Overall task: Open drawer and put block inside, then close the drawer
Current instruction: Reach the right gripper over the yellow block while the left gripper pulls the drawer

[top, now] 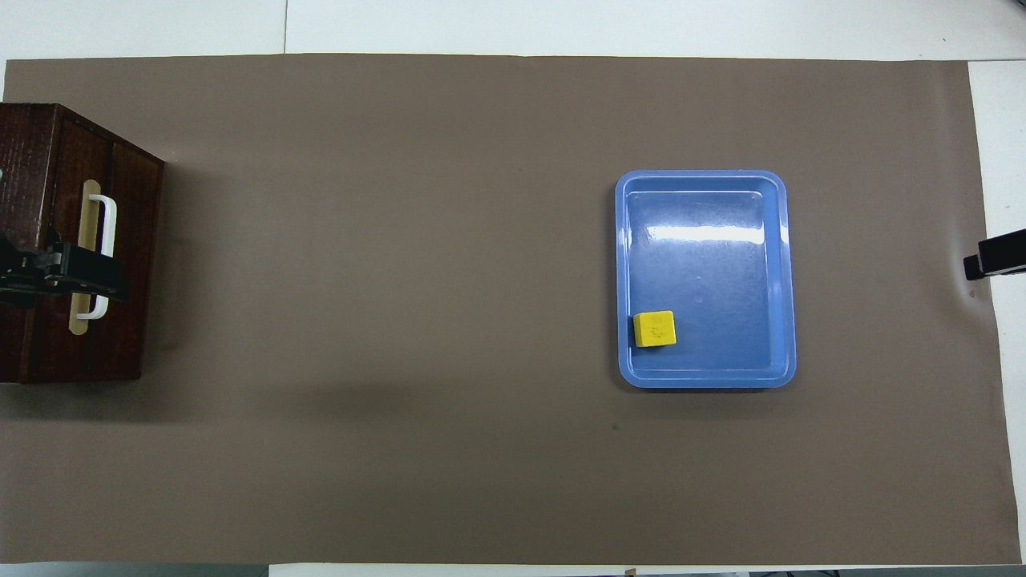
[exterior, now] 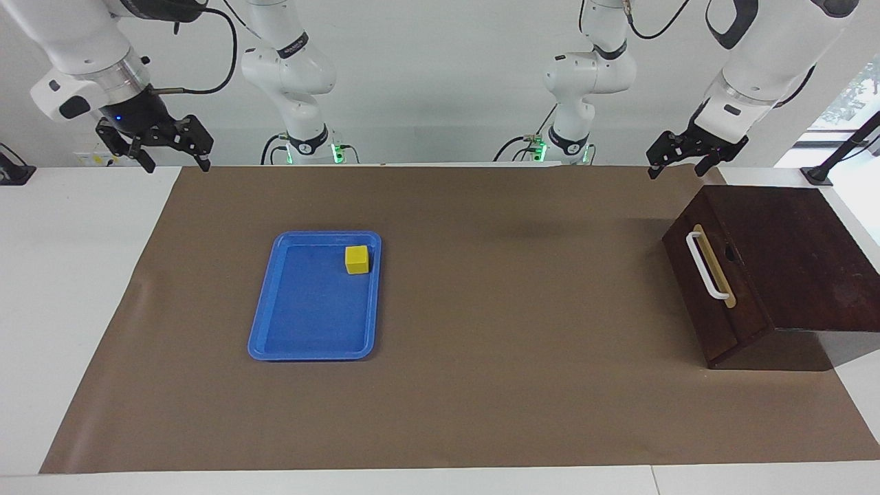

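— Two arms, and neither had touched anything. Where did the drawer (exterior: 715, 285) sit?

— Shut, in its dark wood box (exterior: 790, 261) at the left arm's end of the counter (exterior: 55, 289), its front turned toward the middle of the brown mat (exterior: 515, 309). The white bar handle (exterior: 707, 266) ran along the drawer front, its long axis going from the robots' edge toward the counter's outer edge.

— And the left jaws (exterior: 678, 163)?

— Released, spread wide, holding nothing. They hung high over the box's drawer front, well above it. The handle lay almost straight below them, so I judged the left arm much the closer one for the pull.

— The block (exterior: 357, 259)?

— A yellow cube in the blue plastic tray (exterior: 265, 323), tucked into the tray corner nearest the robots, on the side toward the drawer. The tray lay toward the right arm's half of the mat, well apart from the box.

— Right jaws (exterior: 173, 148)?

— Also released and empty, waiting high at the right arm's end of the mat, about midway along that end. That arm looked better placed for the cube.
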Tool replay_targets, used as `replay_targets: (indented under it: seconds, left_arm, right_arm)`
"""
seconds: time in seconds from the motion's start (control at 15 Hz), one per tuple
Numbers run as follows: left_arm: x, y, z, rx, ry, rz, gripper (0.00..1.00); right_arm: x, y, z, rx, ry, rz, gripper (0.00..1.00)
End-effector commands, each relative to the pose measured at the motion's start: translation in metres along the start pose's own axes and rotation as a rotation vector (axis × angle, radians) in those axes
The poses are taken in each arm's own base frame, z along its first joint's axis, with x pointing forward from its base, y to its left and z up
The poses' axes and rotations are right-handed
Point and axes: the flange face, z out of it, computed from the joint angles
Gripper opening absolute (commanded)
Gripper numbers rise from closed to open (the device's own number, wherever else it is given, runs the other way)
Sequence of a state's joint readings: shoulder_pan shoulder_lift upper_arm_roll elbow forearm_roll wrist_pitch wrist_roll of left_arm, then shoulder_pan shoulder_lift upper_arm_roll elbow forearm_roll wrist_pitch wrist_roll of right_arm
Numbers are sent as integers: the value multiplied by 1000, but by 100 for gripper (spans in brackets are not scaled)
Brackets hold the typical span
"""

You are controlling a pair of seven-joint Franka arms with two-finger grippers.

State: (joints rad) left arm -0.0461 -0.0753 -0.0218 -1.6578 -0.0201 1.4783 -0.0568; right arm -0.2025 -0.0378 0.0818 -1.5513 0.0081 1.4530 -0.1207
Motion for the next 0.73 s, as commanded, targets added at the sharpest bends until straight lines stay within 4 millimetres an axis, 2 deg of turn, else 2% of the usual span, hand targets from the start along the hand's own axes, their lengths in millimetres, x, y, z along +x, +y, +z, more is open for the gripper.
replay_targets:
  seconds: [0.0,0.4,0.6,0.66]
  left_arm:
    - [-6,0,3,2,-3,-2,100]
    - [-6,2,2,2,1,-5,100]
    - [-7,5,3,3,-2,2,100]
    - [-6,5,3,3,1,2,100]
  right_arm:
    - [-6,2,0,-17,-5,-21,100]
    - [-6,1,1,-13,-10,-17,100]
    - [-11,-9,18,42,-37,123,100]
    - [-10,-16,31,90,-54,216,100]
